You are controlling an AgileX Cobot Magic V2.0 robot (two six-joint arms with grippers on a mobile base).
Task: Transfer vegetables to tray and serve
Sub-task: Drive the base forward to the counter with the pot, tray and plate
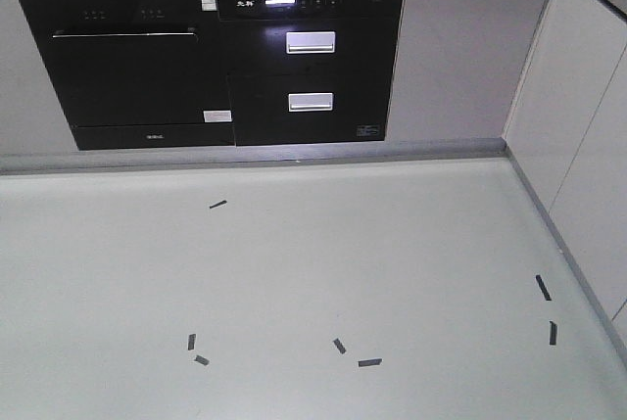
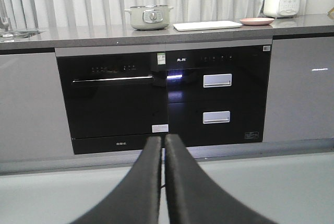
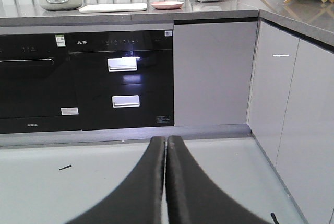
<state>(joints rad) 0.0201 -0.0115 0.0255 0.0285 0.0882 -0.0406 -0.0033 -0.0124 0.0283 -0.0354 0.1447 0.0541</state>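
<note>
Tray [image 2: 207, 25] near countertop [image 2: 94, 36] front edge, wide floor [image 1: 294, 273] below, left jaws clenched, right jaws clenched.

Pale pot [image 2: 150, 18] above black oven and, perhaps, a rice cooker further right
</note>
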